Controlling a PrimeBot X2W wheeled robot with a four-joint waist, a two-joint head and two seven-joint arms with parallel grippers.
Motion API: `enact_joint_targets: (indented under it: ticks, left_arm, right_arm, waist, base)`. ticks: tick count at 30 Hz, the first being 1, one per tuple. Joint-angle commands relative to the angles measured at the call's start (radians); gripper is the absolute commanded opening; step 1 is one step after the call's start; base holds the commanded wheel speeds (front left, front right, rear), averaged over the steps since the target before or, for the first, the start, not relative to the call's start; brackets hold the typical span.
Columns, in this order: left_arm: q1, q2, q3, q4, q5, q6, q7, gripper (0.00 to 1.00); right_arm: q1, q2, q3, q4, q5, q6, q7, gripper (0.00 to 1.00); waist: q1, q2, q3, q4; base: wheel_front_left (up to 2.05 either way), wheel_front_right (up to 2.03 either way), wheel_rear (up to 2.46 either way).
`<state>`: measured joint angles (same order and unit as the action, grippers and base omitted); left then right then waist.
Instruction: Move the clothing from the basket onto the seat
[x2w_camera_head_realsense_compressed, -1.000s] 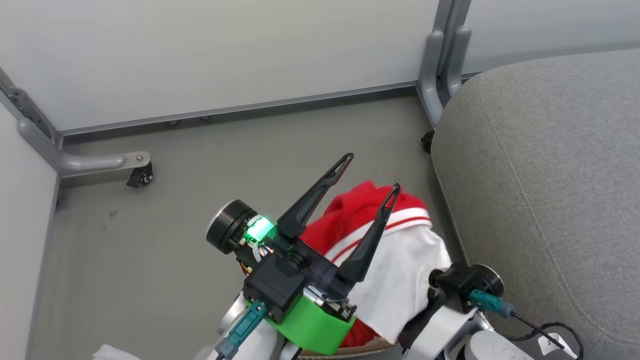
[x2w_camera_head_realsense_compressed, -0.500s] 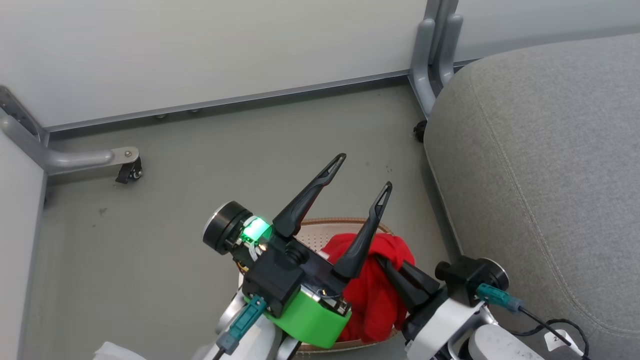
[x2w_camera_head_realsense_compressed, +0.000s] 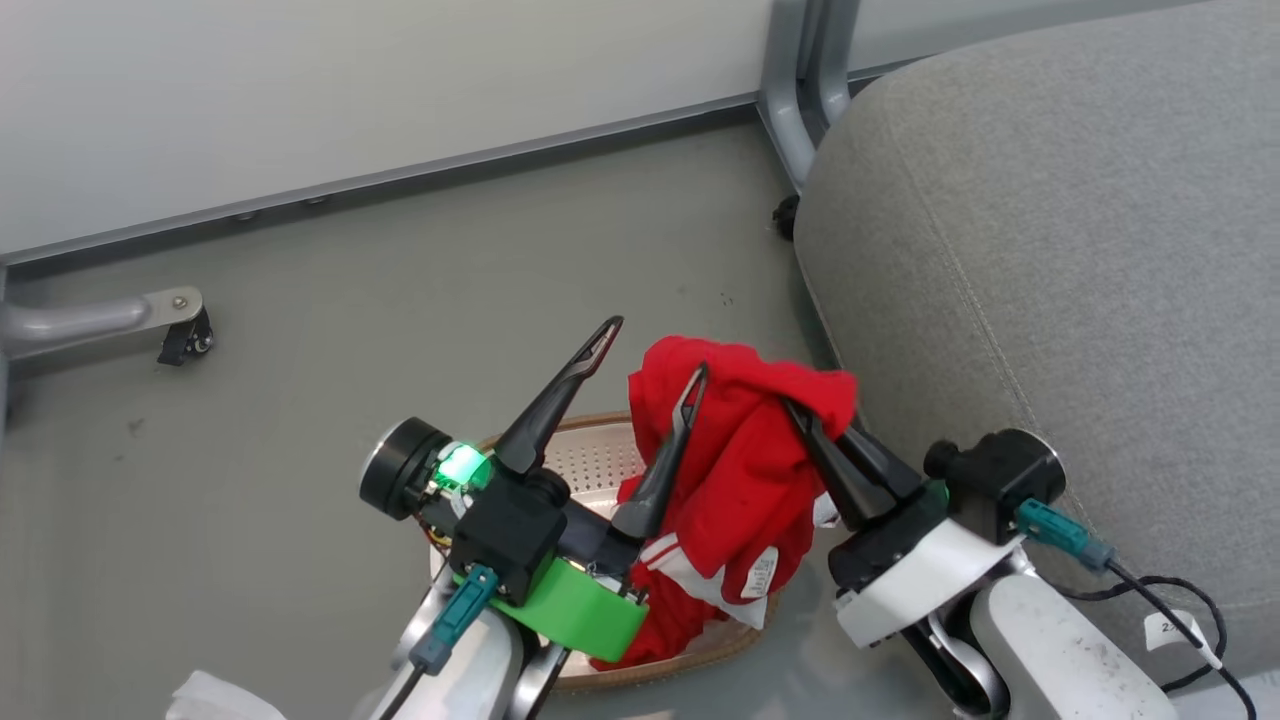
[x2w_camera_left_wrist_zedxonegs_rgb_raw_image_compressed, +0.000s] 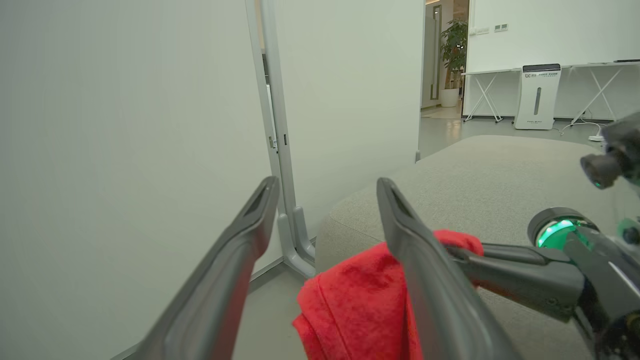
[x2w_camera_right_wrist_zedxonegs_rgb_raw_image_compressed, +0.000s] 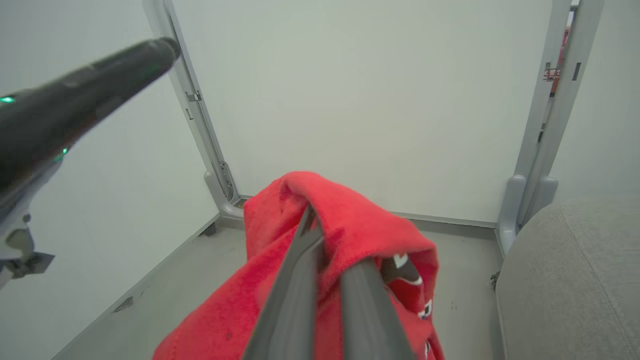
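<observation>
- Red clothing (x2w_camera_head_realsense_compressed: 745, 470) hangs from your right gripper (x2w_camera_head_realsense_compressed: 795, 410), whose fingers are pressed tight on the garment's top fold. Its white-striped hem and tag trail down to the rim of the basket (x2w_camera_head_realsense_compressed: 590, 460).
- The basket stands on the floor (x2w_camera_head_realsense_compressed: 350, 330) just beside the rounded edge of the seat (x2w_camera_head_realsense_compressed: 1050, 250), so the carry looks short.
- Your left gripper (x2w_camera_head_realsense_compressed: 657, 348) hangs over the basket with its fingers spread wide and nothing between them. One finger crosses in front of the cloth in the head view, and you cannot tell whether it touches. Move that arm aside so the garment does not snag.
- Raise the right arm until the hem clears the rim before you swing across; otherwise the tail may well drag the light basket.
- Carry well past the seat's edge, lower until the cloth rests on the cushion, then open the fingers. Cloth released right at the edge could slide to the floor.
- The hanging folds hide whatever else lies in the basket, so look again once this piece is down.
</observation>
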<state>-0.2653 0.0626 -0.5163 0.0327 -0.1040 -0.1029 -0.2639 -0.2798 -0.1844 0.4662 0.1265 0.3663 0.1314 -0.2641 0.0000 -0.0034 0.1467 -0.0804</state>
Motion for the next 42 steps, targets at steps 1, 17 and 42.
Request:
enact_joint_targets:
  ticks: [1,17,42]
  left_arm:
    - [0.008,0.007,0.011,0.001,0.010,0.000,-0.001,1.00]
    - [0.038,0.085,0.077,0.055,0.066,-0.002,-0.001,1.00]
    - [-0.078,0.171,0.009,0.106,0.074,-0.023,-0.001,1.00]
  right_arm:
    - [-0.010,-0.006,-0.013,-0.013,-0.011,-0.001,0.000,0.00]
    - [0.108,0.043,-0.181,-0.256,-0.130,-0.001,-0.001,0.00]
    - [-0.150,0.075,-0.444,-0.311,-0.086,-0.001,-0.001,0.00]
  waist:
    - [0.0000,0.0034,0.033,-0.044]
    - [0.0000,0.0034,0.134,-0.329]
    - [0.0000,0.0034,0.362,-0.432]
  base:
    - [0.00,0.00,0.00]
    - [0.00,0.00,0.00]
    - [0.00,0.00,0.00]
